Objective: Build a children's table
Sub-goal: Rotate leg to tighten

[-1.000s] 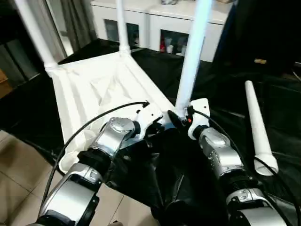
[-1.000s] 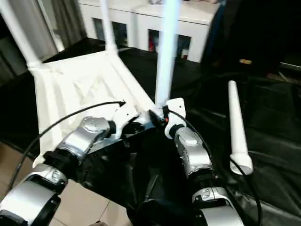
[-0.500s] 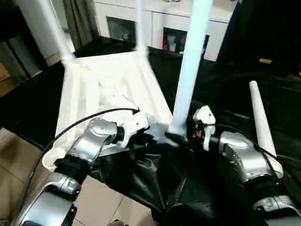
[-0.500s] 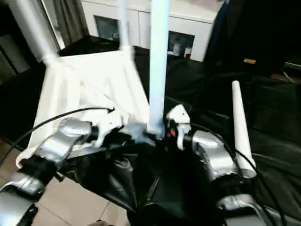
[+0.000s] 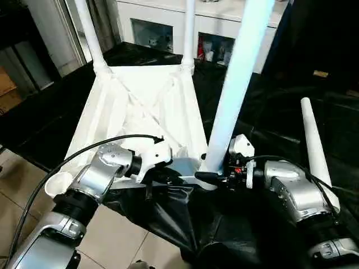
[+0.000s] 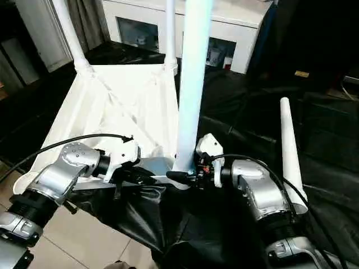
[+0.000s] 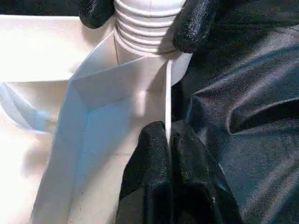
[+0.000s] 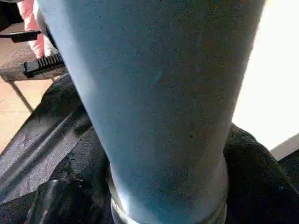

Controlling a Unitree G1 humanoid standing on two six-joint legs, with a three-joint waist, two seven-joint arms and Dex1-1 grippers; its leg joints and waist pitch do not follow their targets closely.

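Observation:
The white tabletop (image 5: 140,106) lies upside down on a black cloth, ribbed underside up. Two legs (image 5: 90,33) (image 5: 189,33) stand in its far corner sockets. A third leg (image 5: 235,84) stands in the near right socket. My right gripper (image 5: 210,176) reaches in from the right, its fingers (image 7: 196,23) closed on both sides of this leg's ribbed base (image 7: 145,28). My left gripper (image 7: 167,133) is shut on the thin rim wall of the tabletop beside that socket. A fourth leg (image 5: 314,145) lies loose on the cloth to the right.
The near left corner socket (image 5: 56,185) hangs over the cloth's edge above the tiled floor (image 5: 22,185). A white cabinet (image 5: 168,22) with glass fronts stands behind. The black cloth (image 5: 269,112) is crumpled below my grippers.
The view has shifted. My right arm has swung out to the right and lower, and its fingers have narrowed onto the leg's base. The left gripper keeps its hold on the rim.

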